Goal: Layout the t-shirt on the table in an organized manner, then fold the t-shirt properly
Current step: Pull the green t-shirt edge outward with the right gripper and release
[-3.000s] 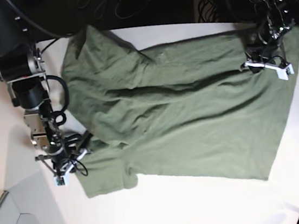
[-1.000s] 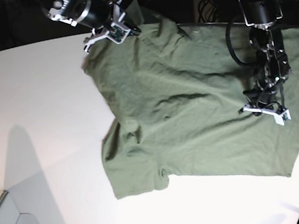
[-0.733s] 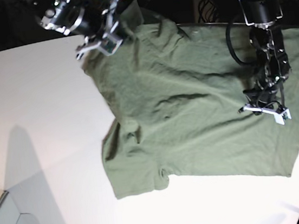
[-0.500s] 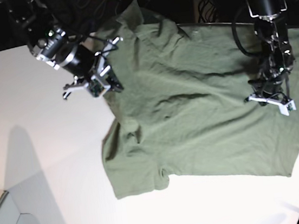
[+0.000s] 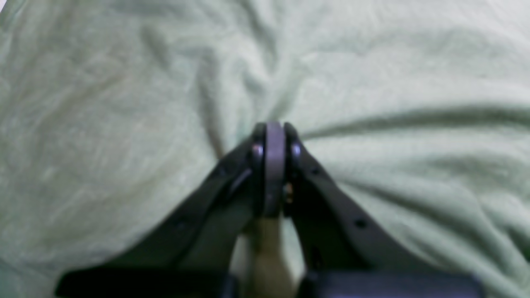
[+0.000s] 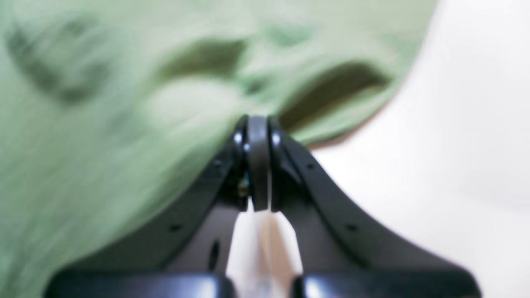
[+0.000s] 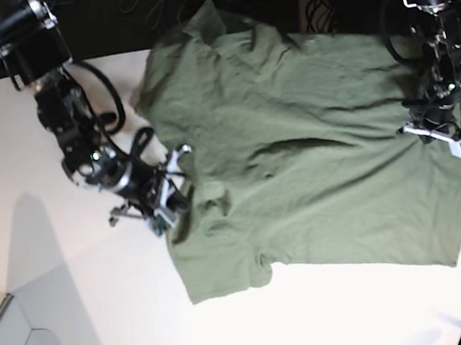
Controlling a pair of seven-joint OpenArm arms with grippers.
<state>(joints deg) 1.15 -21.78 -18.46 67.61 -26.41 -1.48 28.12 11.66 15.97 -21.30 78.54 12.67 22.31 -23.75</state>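
The t-shirt [image 7: 312, 154] lies rumpled across the tabletop's [image 7: 64, 327] 3 o'clock half; the right tool [image 7: 162, 199], pinching its 9 o'clock edge, has swung down from 12 o'clock, the left tool [image 7: 438, 132] stays clamped on cloth; spreading continues

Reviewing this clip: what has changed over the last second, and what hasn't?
The right gripper, jaws shut on the t-shirt, swept from the table's far edge toward the near side, dragging that shirt edge along. The left gripper stayed clamped on the fabric at the other side, shifting only slightly.
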